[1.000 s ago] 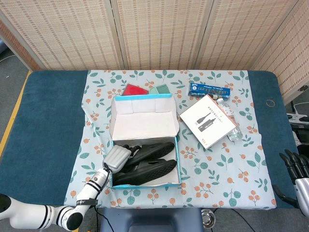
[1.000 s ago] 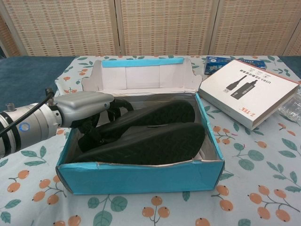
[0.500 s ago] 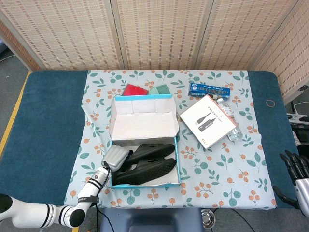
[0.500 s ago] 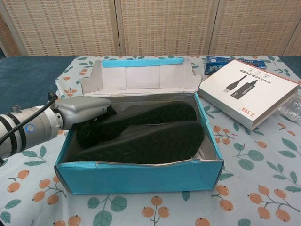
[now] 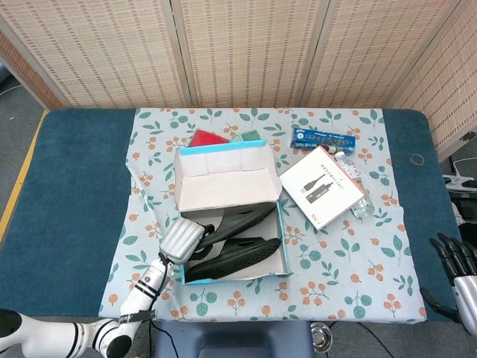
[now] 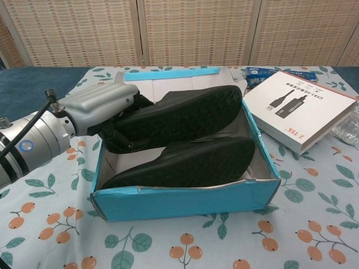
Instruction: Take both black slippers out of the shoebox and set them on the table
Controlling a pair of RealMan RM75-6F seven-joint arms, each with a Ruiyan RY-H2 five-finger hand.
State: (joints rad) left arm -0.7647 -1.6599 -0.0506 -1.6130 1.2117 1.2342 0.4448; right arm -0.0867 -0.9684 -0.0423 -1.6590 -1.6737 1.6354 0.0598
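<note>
The blue shoebox (image 5: 285,246) (image 6: 185,197) stands open near the table's front, its lid (image 5: 227,179) upright behind it. Two black slippers lie in it. My left hand (image 5: 181,240) (image 6: 98,107) grips the heel end of the upper slipper (image 5: 242,218) (image 6: 185,115), which is raised above the box rim, sole showing. The lower slipper (image 5: 235,256) (image 6: 188,162) lies against the front wall. My right hand (image 5: 456,259) hangs at the table's right edge, fingers apart and holding nothing.
A white product box (image 5: 322,186) (image 6: 294,109) and a water bottle (image 5: 350,177) lie right of the shoebox. A blue packet (image 5: 322,138), a red item (image 5: 207,139) and a green item (image 5: 247,137) sit behind it. A floral cloth (image 5: 358,253) covers the table's middle.
My left hand has lifted the upper slipper's heel out over the rim. The shoebox has slid to the right and turned slightly with the pull.
</note>
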